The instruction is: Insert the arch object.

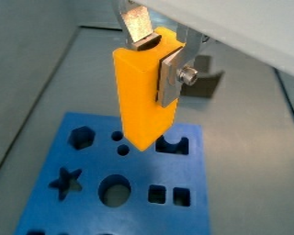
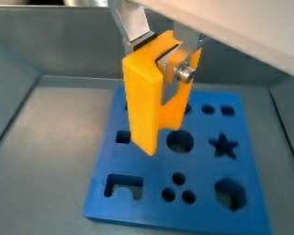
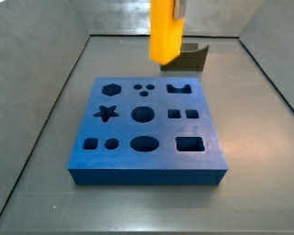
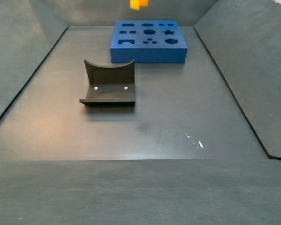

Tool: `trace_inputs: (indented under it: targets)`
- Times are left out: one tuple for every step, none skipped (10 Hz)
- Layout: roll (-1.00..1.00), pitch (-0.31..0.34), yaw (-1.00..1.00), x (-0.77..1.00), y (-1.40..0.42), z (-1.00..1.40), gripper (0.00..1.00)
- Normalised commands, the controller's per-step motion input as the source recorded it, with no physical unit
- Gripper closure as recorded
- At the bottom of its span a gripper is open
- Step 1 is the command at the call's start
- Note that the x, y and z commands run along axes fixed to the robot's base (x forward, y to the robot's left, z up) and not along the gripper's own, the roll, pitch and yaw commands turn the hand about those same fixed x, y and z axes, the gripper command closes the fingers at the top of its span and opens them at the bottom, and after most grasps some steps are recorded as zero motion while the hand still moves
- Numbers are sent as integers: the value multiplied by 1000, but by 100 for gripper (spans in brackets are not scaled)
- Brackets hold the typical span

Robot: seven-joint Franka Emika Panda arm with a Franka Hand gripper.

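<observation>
The gripper (image 1: 154, 57) is clamped on the arch object (image 1: 144, 96), its 2 silver fingers (image 2: 180, 71) pressing the orange-yellow block near its upper end in both wrist views. The block hangs upright above the blue board (image 3: 147, 128), clear of its holes, at the top centre of a side view (image 3: 165, 29). The dark grey-brown block (image 4: 109, 84) sits on the floor, well apart from the board.
</observation>
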Motion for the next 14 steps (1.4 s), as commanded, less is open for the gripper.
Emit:
trace_inputs:
  targets:
    - [147, -11, -1000, 26, 0, -449, 100]
    - [137, -16, -1000, 31, 0, -409, 100]
    - [127, -14, -983, 80, 6, -349, 100]
    - [119, -14, -983, 91, 11, -326, 100]
    - [116, -17, -991, 86, 9, -320, 100]
    - [114, -17, -994, 89, 9, -317, 100]
    - [16, -3, -860, 300, 163, -183, 100]
    - [-21, 0, -674, 563, 297, -166, 100]
    - [-69, 0, -629, 606, 277, -217, 100]
    - [-56, 0, -631, 580, 283, -251, 100]
    - [-83, 0, -714, 483, 206, -294, 100]
    - [-91, 0, -689, 274, 186, -357, 100]
    - [-51, 0, -446, 114, 83, -360, 100]
    - [-29, -57, -300, 0, 34, -417, 100]
